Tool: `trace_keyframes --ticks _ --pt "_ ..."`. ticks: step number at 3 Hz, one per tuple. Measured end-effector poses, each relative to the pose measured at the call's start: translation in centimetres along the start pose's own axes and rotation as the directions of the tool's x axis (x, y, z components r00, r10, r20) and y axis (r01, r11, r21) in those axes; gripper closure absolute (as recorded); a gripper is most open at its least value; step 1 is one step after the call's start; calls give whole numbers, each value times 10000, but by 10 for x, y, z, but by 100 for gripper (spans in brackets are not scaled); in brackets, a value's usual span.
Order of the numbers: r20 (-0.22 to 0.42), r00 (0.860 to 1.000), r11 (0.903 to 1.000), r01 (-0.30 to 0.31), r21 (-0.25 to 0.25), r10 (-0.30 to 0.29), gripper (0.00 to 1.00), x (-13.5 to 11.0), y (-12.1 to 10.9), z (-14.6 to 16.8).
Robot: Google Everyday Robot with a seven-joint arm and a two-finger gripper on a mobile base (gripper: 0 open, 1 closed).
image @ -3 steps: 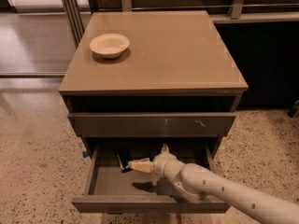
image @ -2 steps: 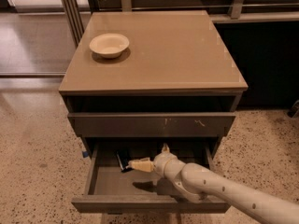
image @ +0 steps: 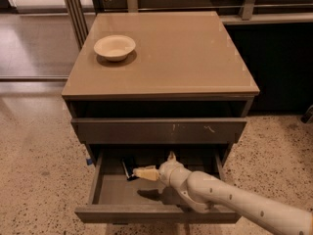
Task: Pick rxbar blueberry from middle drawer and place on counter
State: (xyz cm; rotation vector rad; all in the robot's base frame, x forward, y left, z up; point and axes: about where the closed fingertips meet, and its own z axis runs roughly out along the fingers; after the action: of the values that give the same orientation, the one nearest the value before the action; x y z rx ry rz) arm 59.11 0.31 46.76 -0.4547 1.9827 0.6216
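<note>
Rxbar blueberry (image: 128,169) is lying flat on the floor of the middle drawer (image: 122,213), toward the back left, dark against the grey box. The drawer is standing pulled out, so the bar is showing from above and we are able to reach it from the front.

We are holding the hand (image: 140,172) low inside the drawer and pointing left, with its tip just beside the bar's right edge, possibly touching it. We are judging that this low, sideways pose suits the shallow space under the scratched drawer front (image: 156,130) above. We are holding the hand spread, and it is not gripping the bar.

The tabletop (image: 186,58) is carrying only a bowl (image: 115,47) at its left rear. The bar is not yet resting there.
</note>
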Motion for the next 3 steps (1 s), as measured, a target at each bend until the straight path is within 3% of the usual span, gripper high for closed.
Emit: trace_keyframes --ticks 2,3 --pt "169 9997 9978 172 -645 -161 0 1 22 53" --pt "-182 9993 9933 309 -1117 -332 0 -1 35 76"
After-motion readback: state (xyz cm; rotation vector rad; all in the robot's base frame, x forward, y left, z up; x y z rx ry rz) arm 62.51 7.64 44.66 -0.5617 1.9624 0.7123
